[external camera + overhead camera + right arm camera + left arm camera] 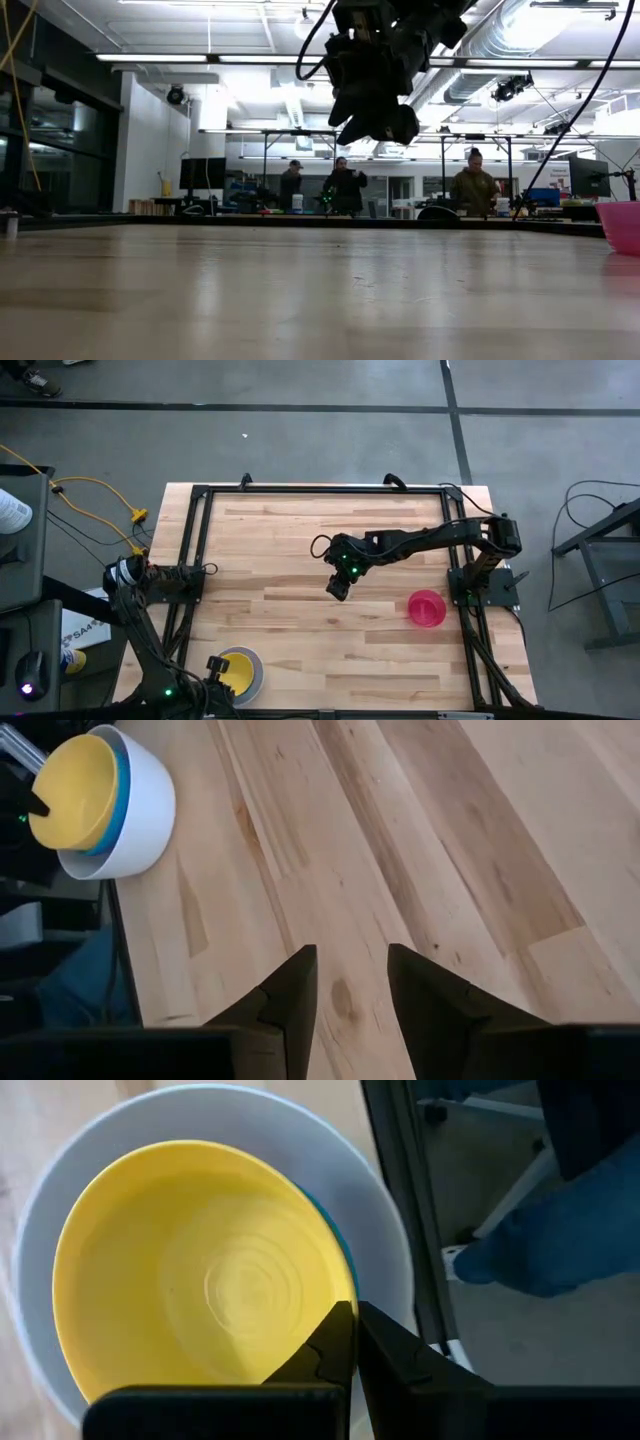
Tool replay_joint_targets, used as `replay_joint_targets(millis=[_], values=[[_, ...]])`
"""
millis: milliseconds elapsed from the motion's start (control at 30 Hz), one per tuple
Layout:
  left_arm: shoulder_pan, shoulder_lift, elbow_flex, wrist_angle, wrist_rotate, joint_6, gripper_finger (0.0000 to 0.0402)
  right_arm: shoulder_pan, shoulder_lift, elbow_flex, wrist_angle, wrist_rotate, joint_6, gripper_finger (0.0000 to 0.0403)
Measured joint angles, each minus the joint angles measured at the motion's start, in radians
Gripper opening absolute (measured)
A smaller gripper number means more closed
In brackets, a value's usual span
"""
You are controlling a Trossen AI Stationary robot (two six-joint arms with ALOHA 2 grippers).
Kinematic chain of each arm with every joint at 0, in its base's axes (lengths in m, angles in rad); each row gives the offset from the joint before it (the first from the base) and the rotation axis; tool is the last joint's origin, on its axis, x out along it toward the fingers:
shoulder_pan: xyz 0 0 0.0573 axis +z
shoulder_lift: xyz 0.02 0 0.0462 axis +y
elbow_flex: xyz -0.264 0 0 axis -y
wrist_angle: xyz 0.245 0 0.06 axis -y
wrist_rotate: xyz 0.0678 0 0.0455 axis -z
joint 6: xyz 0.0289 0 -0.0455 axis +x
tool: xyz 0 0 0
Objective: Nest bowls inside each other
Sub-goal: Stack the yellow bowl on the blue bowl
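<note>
A yellow bowl (200,1270) sits nested in a blue bowl (335,1240), which sits in a larger white bowl (380,1250). This stack stands at the table's near left (240,672). My left gripper (355,1342) is shut, its tips at the yellow bowl's left rim. A pink bowl (427,608) stands alone, upright on its base, at the table's right (620,225). My right gripper (350,982) hangs open above bare wood at mid-table (338,585), with nothing between its fingers. My left gripper comes steeply from above with shut fingers, whose tips (340,1320) stand right at the yellow bowl's rim (345,1285) on the stack's left side. I cannot tell whether they touch the rim. The bowl sits level inside the stack.
A black frame rail (400,1200) runs close beside the stack along the table's near edge, with something blue (560,1230) beyond it. Bare wood (300,630) lies between the stack and the pink bowl. People (345,188) stand in the room far behind the table.
</note>
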Motion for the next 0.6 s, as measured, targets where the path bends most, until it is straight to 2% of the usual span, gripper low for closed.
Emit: replay_joint_targets(millis=[400, 600], values=[[0.000, 0.000, 0.000, 0.001, 0.003, 0.023, 0.0030, 0.055, 0.000, 0.000, 0.000, 0.049, 0.025, 0.0118], [0.000, 0.000, 0.000, 0.001, -0.059, 0.045, 0.0031, 0.080, 0.000, 0.000, 0.000, 0.055, 0.046, 0.0118]])
